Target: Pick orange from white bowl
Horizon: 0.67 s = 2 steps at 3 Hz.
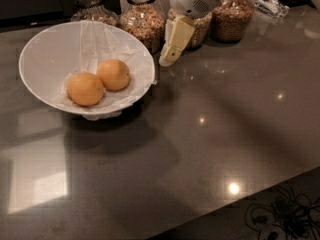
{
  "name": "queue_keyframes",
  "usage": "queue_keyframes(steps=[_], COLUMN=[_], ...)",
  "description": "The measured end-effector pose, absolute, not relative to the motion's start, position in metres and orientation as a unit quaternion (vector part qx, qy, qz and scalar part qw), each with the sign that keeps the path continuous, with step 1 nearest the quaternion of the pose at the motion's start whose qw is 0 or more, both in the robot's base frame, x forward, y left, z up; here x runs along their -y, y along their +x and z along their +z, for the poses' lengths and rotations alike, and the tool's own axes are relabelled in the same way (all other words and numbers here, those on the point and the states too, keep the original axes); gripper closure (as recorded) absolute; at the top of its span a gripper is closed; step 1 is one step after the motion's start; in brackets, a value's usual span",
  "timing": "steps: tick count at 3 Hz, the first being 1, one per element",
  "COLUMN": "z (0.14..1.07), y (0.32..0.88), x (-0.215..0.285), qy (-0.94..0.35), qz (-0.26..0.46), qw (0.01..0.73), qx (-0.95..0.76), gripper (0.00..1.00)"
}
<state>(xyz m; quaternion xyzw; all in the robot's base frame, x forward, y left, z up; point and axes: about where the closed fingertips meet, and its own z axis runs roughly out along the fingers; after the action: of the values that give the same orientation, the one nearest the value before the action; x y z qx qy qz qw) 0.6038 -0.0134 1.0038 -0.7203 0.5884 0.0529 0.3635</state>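
Observation:
The white bowl point(40, 59), lined with crinkled translucent paper, stands at the left of the dark counter. Two near-identical oranges lie side by side in it. The orange point(114, 74) at the back right looks slightly paler. Its twin point(86, 89) at the front left is a deeper orange and touches it. My gripper point(169, 56) hangs from the white arm at the top centre, cream-coloured and pointing down and left. It is just right of the bowl's rim, above the counter, apart from both fruits and holding nothing I can see.
Several glass jars of grains point(145, 19) stand along the back, right behind the gripper and the bowl. A tangle of cables point(280, 216) lies beyond the counter's front edge at the bottom right. A transparent object point(267, 4) sits at the back right.

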Motion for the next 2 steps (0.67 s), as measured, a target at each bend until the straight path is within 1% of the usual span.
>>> queue_keyframes(steps=[2], z=[0.9978], y=[0.6020], x=[0.0047], qy=[-0.720], qz=[0.060], qw=[0.378], qx=[-0.579], gripper=[0.00])
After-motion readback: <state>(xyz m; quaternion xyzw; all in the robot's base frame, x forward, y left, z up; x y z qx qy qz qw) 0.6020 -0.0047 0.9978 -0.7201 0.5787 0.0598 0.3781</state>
